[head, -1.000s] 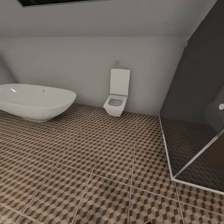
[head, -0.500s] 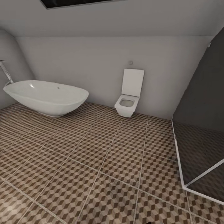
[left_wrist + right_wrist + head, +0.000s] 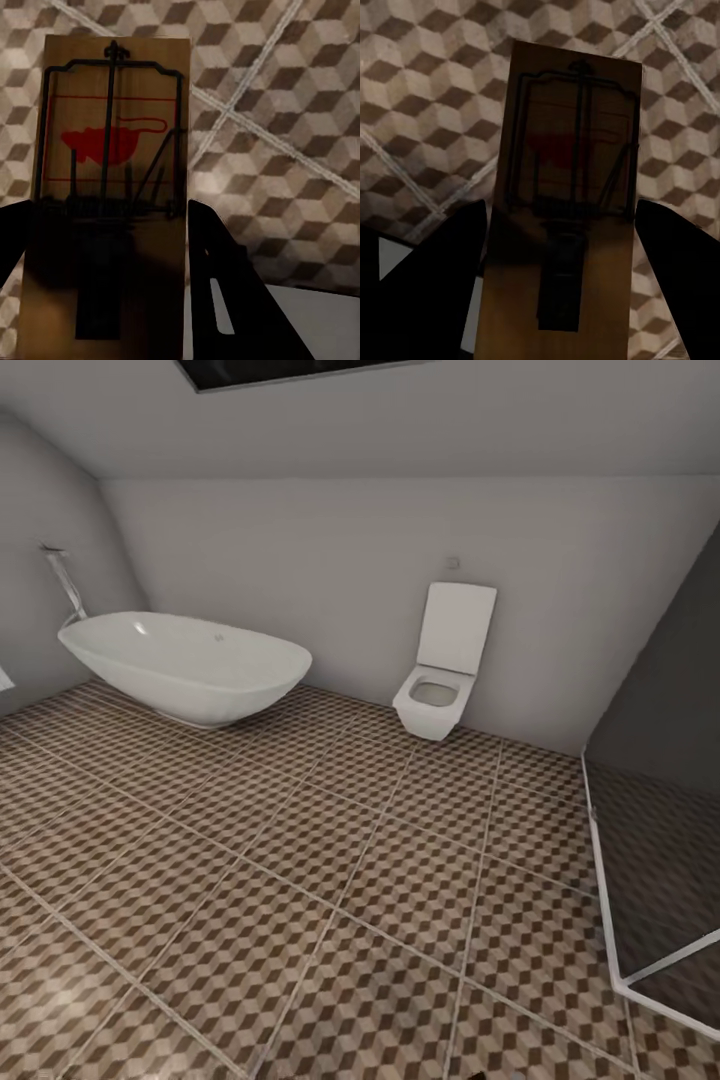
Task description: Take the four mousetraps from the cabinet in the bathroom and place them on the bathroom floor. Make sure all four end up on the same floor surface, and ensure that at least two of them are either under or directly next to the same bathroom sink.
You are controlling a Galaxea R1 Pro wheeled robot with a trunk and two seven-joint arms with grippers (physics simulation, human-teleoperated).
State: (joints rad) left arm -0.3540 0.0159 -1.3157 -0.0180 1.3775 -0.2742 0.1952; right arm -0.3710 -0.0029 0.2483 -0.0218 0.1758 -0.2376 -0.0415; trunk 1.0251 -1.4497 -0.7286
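In the left wrist view a mousetrap [image 3: 112, 150], a brown board with a black wire frame and a red mouse print, sits between the black fingers [image 3: 225, 285] of my left gripper [image 3: 105, 217], which is shut on it. My right gripper [image 3: 562, 221] is shut on a second mousetrap [image 3: 574, 142] the same way. Both traps hang above the bathroom floor [image 3: 300, 880] with its cube-pattern tiles. The cabinet is out of view, and only a corner of the sink shows at the left edge of the head view.
A white oval bathtub [image 3: 190, 665] stands at the back left with a tap pipe [image 3: 66, 585] on the wall. A white toilet [image 3: 445, 670] hangs on the far wall. A dark glass shower enclosure [image 3: 660, 840] takes up the right side.
The head camera has turned left, so bathtub, toilet and shower glass have slid to the right in the picture. The left wall and the tap pipe have come into sight.
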